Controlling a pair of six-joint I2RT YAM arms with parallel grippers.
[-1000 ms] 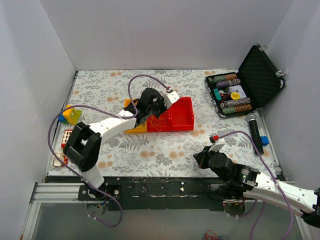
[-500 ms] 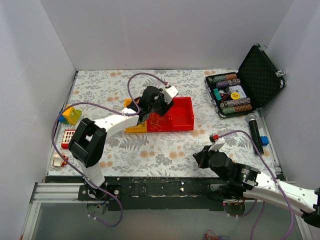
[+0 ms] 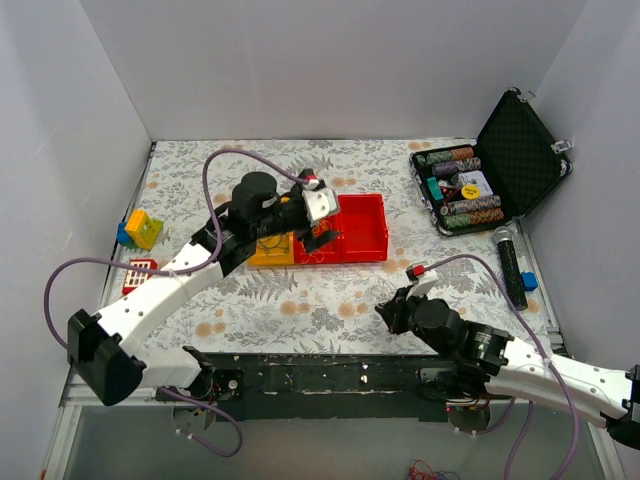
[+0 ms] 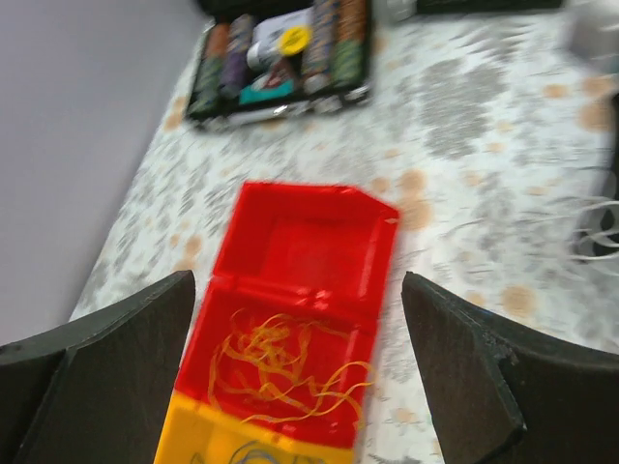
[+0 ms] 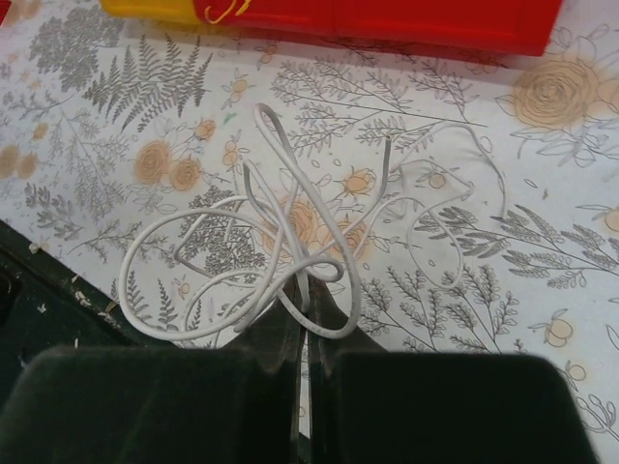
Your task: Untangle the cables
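Left end effector (image 4: 297, 290) apart over red bin (image 4: 309, 237); blurred orange wires (image 4: 280, 362) inside, seemingly tangled. Right end effector (image 5: 305, 329) clamps white cable (image 5: 319, 274), grip half-hidden.

The desk (image 3: 300, 300) wore a floral cover of grey ferns and orange blooms. Near its middle sat a red tray (image 3: 362, 222), with a yellow bin (image 3: 270, 252) touching its left end. An open black case (image 3: 520, 140) stood at the far right corner. Just in front of it lay a black cylinder (image 3: 508, 262) beside a small blue block (image 3: 529, 281). Near the left edge were a multicoloured cube (image 3: 140, 229) and a red-and-white block (image 3: 140, 272). Loops of white cable (image 5: 282, 253) lay on the cover near the front edge.
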